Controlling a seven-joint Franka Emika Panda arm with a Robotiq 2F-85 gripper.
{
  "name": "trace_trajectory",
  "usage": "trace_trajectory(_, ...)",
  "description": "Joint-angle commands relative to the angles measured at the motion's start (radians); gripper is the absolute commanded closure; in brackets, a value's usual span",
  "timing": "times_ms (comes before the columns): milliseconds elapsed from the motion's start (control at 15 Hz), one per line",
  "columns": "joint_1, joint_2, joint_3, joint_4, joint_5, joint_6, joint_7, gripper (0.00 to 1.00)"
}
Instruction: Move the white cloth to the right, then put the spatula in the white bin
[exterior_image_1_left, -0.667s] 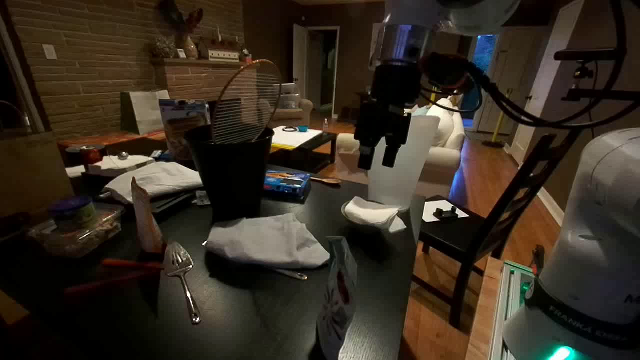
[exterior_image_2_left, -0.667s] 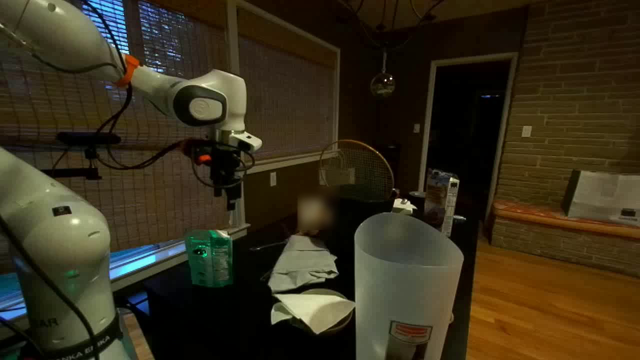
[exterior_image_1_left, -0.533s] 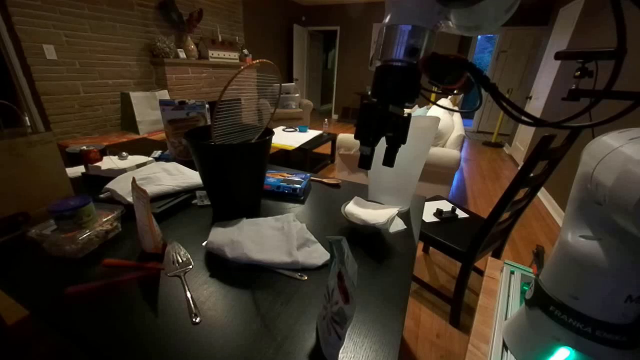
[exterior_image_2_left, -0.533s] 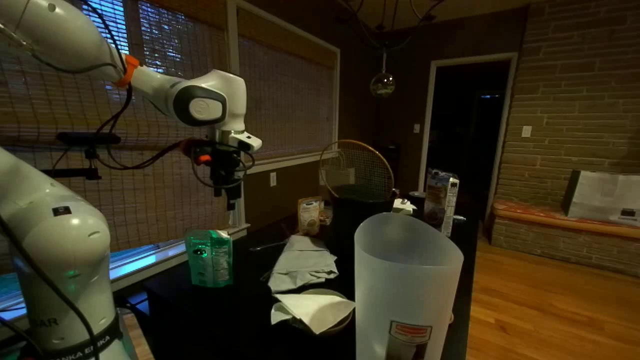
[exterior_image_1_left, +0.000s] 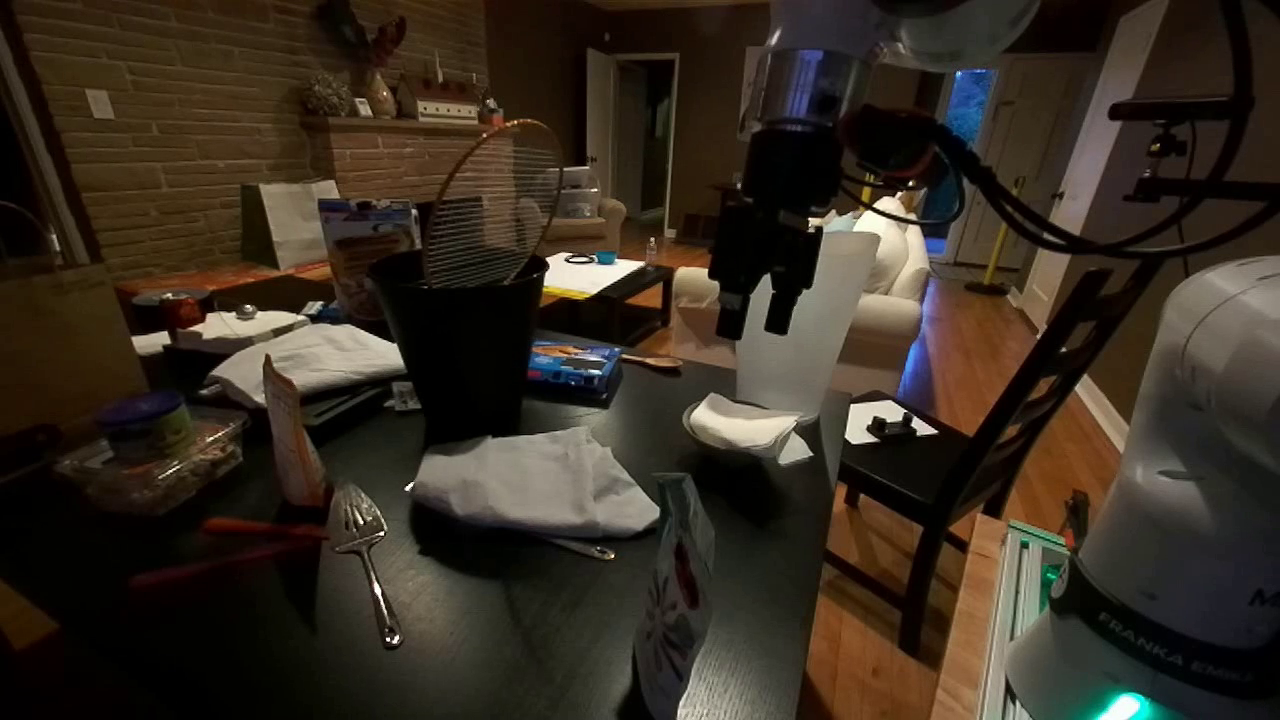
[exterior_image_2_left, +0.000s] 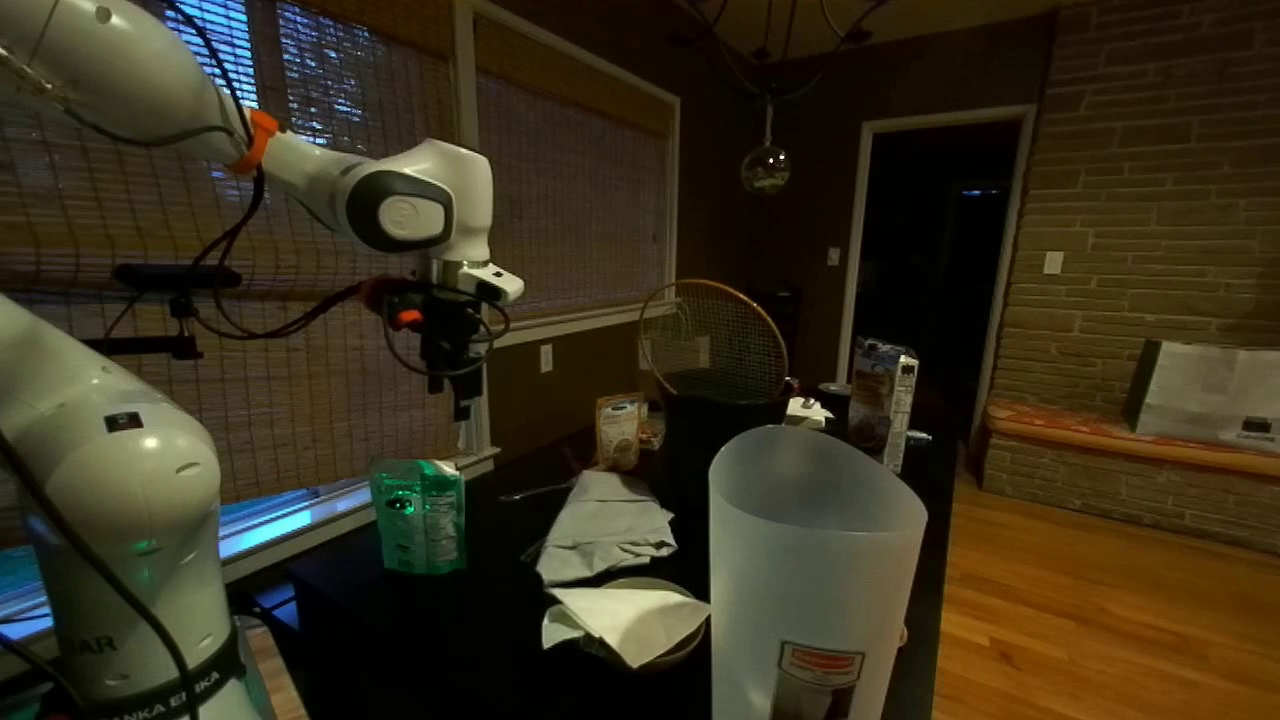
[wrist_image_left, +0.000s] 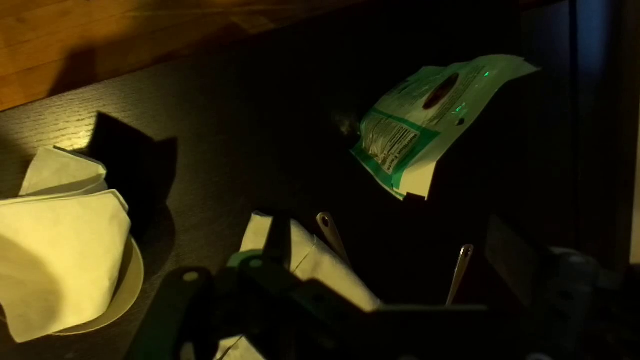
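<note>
Exterior view, left to right: slotted spatula (exterior_image_1_left: 360, 542) lies on the dark worktop (exterior_image_1_left: 520, 640), head away from the camera. Black bin (exterior_image_1_left: 455, 350) stands farther back, racket (exterior_image_1_left: 492, 205) in it. White cloth (exterior_image_1_left: 535, 480) lies rumpled in front of that bin; a metal handle (exterior_image_1_left: 590, 549) pokes from beneath, other end hidden. Gripper (exterior_image_1_left: 755, 328) hangs above the worktop, released, jaws apart. White bin (exterior_image_1_left: 812, 365) stands upright, partly behind it from this side.

In an exterior view, you have the white cloth (exterior_image_1_left: 535, 485) rumpled mid-frame, a metal handle (exterior_image_1_left: 582, 547) jutting from beneath; the slotted spatula (exterior_image_1_left: 358, 535) lower left; the white bin (exterior_image_1_left: 803, 368) upright, right of centre.
</note>
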Motion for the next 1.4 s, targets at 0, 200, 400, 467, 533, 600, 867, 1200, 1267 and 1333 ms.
trace_trajectory(0, -0.011, 0.0, 0.009, 0.002, 0.006, -0.004, -0.006, 0.0)
trace_trajectory(200, -0.011, 0.0, 0.009, 0.002, 0.006, -0.004, -0.006, 0.0)
trace_trajectory(400, -0.012, 0.031, 0.0, 0.002, 0.03, 0.041, -0.001, 0.0)
trace_trajectory(467, -0.027, 0.08, 0.0, 0.001, 0.029, 0.115, 0.003, 0.0)
trace_trajectory(533, -0.037, 0.12, 0.0, 0.0, 0.022, 0.187, 0.002, 0.0)
trace_trajectory(600, -0.027, 0.191, -0.017, 0.007, 0.048, 0.279, -0.024, 0.0)
trace_trajectory(867, 0.049, 0.431, -0.069, 0.056, 0.193, 0.51, -0.119, 0.0)
trace_trajectory(1200, 0.06, 0.546, -0.051, 0.084, 0.354, 0.599, -0.204, 0.0)
trace_trajectory(1267, 0.061, 0.596, -0.044, 0.119, 0.402, 0.602, -0.232, 0.0)
trace_trajectory(1333, 0.059, 0.633, -0.039, 0.147, 0.42, 0.604, -0.242, 0.0)
